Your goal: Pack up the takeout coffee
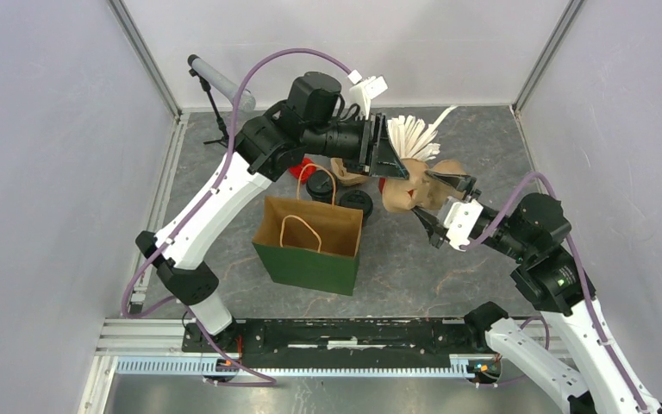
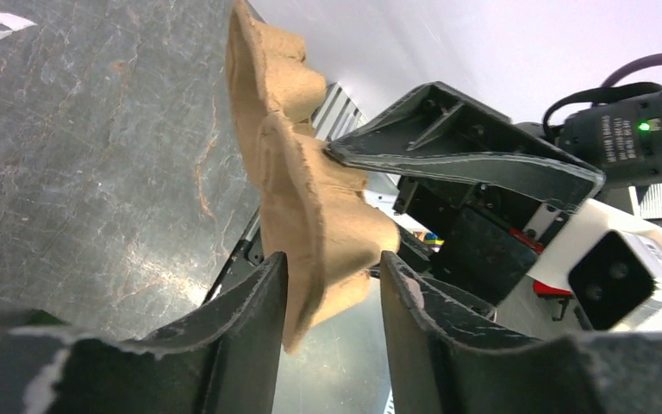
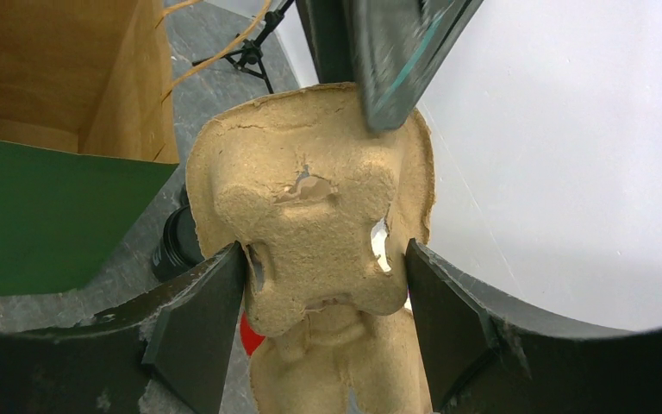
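A brown pulp cup carrier [image 1: 407, 195] hangs in the air right of the paper bag [image 1: 310, 243], held from both sides. My left gripper [image 1: 396, 168] straddles its upper edge; in the left wrist view [image 2: 332, 259] the carrier [image 2: 310, 198] lies against one finger and its bulge meets the other fingertip. My right gripper [image 1: 431, 204] is shut on the carrier's middle, with both pads touching it in the right wrist view [image 3: 323, 250]. Two black-lidded coffee cups [image 1: 321, 185] [image 1: 355, 201] stand behind the open bag.
White napkins or sticks [image 1: 414, 134] fan out behind the carrier. A red object [image 1: 306, 166] lies near the cups. A small tripod [image 1: 215, 90] stands at the back left. The bag's green side [image 3: 43, 216] and a cup [image 3: 172, 246] show left of my right gripper.
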`<state>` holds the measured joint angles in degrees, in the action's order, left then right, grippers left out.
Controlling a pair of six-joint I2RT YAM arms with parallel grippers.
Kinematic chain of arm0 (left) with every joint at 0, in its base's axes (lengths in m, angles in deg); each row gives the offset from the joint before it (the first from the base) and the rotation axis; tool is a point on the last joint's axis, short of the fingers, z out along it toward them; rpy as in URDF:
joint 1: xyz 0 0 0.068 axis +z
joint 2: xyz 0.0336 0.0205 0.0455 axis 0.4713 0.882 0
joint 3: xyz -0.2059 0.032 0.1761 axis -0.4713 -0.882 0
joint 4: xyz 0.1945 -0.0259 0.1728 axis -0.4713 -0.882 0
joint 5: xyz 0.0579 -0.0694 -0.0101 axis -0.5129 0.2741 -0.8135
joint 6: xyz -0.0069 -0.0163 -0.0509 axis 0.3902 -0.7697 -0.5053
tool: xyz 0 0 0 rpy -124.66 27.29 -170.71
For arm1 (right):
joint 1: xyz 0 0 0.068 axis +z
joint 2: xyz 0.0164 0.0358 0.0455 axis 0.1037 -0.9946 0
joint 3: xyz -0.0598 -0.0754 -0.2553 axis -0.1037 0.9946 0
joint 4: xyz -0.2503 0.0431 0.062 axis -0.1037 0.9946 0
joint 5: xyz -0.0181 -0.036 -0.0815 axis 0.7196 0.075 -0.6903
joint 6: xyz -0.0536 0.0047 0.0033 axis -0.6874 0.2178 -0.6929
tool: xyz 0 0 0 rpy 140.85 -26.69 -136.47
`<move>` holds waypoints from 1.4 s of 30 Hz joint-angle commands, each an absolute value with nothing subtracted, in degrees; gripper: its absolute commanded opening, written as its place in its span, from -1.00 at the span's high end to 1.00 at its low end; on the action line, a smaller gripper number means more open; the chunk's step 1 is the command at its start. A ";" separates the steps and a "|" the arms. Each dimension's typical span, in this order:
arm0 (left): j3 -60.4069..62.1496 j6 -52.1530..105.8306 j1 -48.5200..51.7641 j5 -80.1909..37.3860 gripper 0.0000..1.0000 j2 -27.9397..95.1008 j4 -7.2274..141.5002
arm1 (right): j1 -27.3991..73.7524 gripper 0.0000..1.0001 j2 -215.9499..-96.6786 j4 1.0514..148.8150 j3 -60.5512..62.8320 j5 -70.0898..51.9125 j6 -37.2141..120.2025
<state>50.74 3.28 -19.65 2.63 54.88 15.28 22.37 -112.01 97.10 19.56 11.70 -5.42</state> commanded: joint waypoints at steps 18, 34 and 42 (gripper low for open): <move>49.15 -0.99 -19.44 2.50 0.95 49.17 20.53 | 22.06 -0.94 -108.18 90.29 18.64 14.49 7.76; 57.18 -3.87 -18.02 -8.07 0.95 36.82 0.75 | 22.08 -0.88 -102.91 79.62 23.35 -1.98 28.74; 59.74 -7.43 -18.02 -13.14 0.95 31.66 -9.63 | 22.09 -0.75 -115.87 93.57 16.18 -5.26 47.87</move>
<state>56.73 -3.56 -18.16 -9.96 32.28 -3.30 22.15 -110.59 87.16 19.59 -3.47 36.48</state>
